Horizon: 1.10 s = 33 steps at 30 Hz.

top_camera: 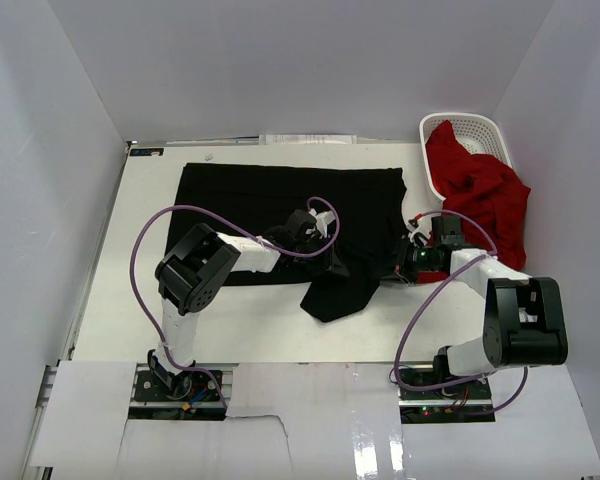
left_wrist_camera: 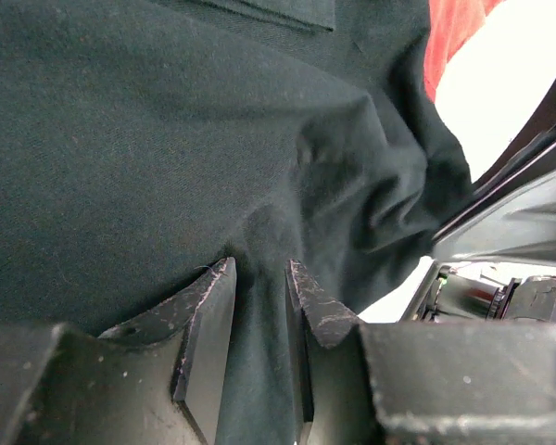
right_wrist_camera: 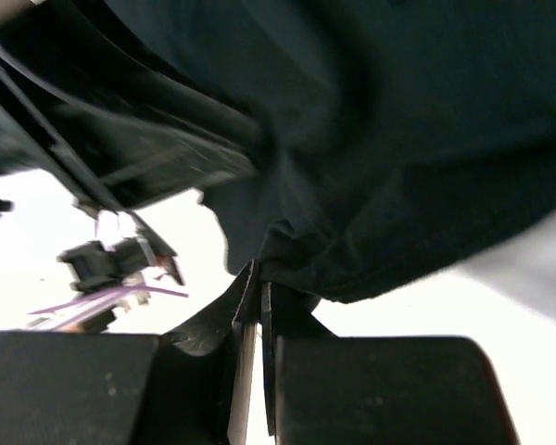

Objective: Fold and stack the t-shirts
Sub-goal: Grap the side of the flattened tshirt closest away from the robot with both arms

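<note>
- Black cloth fills most of what I see: the black t-shirt (top_camera: 280,200) lies spread on the table (top_camera: 150,310), running from the centre of the overhead view toward 12 o'clock.
- Its 5 o'clock corner is not flat. A bunched flap hangs off the main body toward 6 o'clock, between my two arms.
- My left gripper (top_camera: 318,236) sits on the shirt near its middle. In the left wrist view the jaws stand narrow, with black fabric lying under them (left_wrist_camera: 259,278).
- My right gripper (top_camera: 406,262) is at the shirt's 3 o'clock edge. Its wrist view shows the jaws almost together, nipping the hem (right_wrist_camera: 258,274).
- The red t-shirt (top_camera: 485,195) is at 2 o'clock, crumpled and spilling out of the white lattice basket (top_camera: 480,126) onto the table, close beside the right claw.
- Progress, as I judge it, is early. No clean fold shows on the black shirt, the red one looks untouched, and nothing is stacked.
- What is left: finish folding the black shirt, pull the red one out and fold it, then stack the two.
</note>
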Each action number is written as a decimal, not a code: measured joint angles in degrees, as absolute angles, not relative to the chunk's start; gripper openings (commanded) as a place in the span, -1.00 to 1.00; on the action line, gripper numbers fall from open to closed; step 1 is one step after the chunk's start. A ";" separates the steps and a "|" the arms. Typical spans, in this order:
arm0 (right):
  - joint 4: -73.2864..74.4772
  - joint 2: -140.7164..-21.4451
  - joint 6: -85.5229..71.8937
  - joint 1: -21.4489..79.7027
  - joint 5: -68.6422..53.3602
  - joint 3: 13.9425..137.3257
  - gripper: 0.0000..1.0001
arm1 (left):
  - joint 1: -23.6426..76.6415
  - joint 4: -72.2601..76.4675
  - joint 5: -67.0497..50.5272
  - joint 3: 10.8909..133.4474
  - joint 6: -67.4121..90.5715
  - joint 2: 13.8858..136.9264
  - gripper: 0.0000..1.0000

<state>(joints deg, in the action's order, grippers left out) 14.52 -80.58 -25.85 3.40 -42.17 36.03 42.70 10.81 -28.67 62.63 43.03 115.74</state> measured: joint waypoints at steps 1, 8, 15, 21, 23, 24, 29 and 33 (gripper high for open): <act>14.44 -81.58 -27.24 3.38 -42.78 37.34 -0.84 | 42.70 10.81 -28.67 62.63 43.00 115.72 -0.21; 8.23 -91.00 -35.59 2.42 -44.97 44.88 -0.54 | 42.70 10.79 -28.60 62.63 42.94 115.72 -0.21; 2.94 -97.01 -37.41 2.28 -40.42 47.57 -0.08 | 42.70 10.79 -28.60 62.63 42.94 115.70 -0.21; 2.68 -92.18 -33.23 2.33 -31.79 47.55 0.13 | 42.70 10.76 -28.62 62.63 42.94 115.70 -0.21; 4.10 -88.12 -30.85 2.74 -29.19 47.55 0.13 | 42.70 10.79 -28.62 62.63 42.94 115.70 -0.21; 5.30 -85.84 -29.52 2.92 -27.73 47.55 0.14 | 42.70 10.79 -28.62 62.63 42.94 115.70 -0.21; 13.56 -70.76 -23.97 5.76 -19.90 47.48 0.14 | 42.70 10.76 -28.64 62.63 42.96 115.70 -0.21; 17.06 -63.51 -22.15 6.28 -19.66 44.23 0.14 | 42.70 10.76 -28.64 62.63 42.96 115.70 -0.22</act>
